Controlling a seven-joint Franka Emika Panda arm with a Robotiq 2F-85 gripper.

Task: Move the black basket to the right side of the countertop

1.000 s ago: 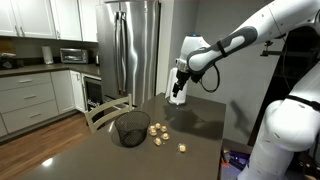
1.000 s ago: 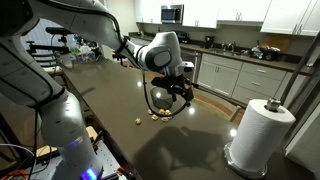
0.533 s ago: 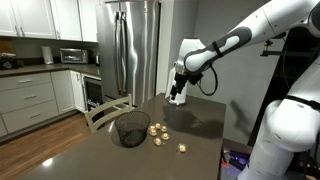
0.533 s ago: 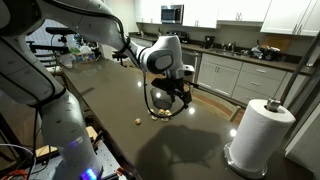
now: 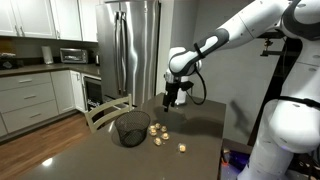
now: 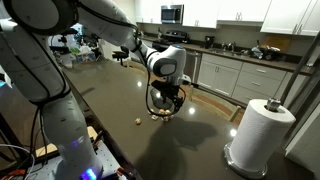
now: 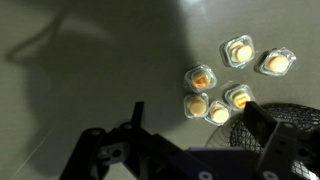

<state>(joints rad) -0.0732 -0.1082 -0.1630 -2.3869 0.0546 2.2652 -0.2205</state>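
Note:
The black basket (image 5: 131, 128) is a small round wire-mesh basket standing upright on the dark countertop (image 5: 195, 120), by the chair-side edge. It also shows in an exterior view (image 6: 160, 97) behind the arm and at the lower right of the wrist view (image 7: 272, 130). My gripper (image 5: 170, 100) hangs open and empty above the countertop, up and to the right of the basket, not touching it. In the wrist view (image 7: 195, 125) its two dark fingers stand wide apart over the tabletop, with the basket rim under the right finger.
Several small pale yellowish lumps (image 5: 158, 131) lie on the countertop next to the basket, also in the wrist view (image 7: 225, 80). A chair back (image 5: 107, 108) stands at the table edge. A paper towel roll (image 6: 259, 135) stands on the countertop's near corner.
My gripper has moved down and toward the basket and lumps. The basket and lumps have not moved.

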